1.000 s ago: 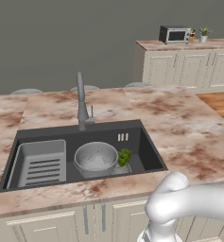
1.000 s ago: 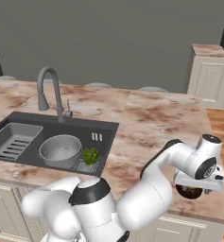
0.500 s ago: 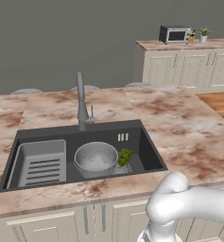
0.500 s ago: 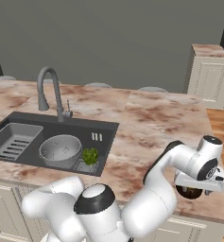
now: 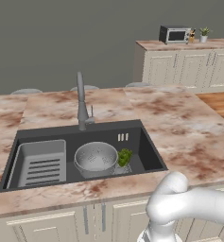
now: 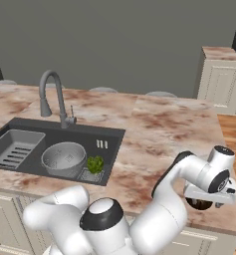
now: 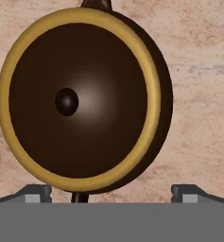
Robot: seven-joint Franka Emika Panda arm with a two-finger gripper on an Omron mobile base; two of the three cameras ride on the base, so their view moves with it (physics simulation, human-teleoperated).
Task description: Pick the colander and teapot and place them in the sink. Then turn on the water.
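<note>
Hovering with jaws spread wide, the tool [image 7: 111, 191] hangs above the teapot's handle side, ready to straddle the handle.

Both base cams sit behind the arm, left and right, looking down over the same sink [image 5: 19, 142] and counter [image 6: 159, 129]. Hand cam stares straight down, super close, at the teapot [image 7: 80, 101].

The arm reaches far to the right and bends down; the tool [image 7: 111, 193] points straight down, its two fingers spread wide apart.
</note>
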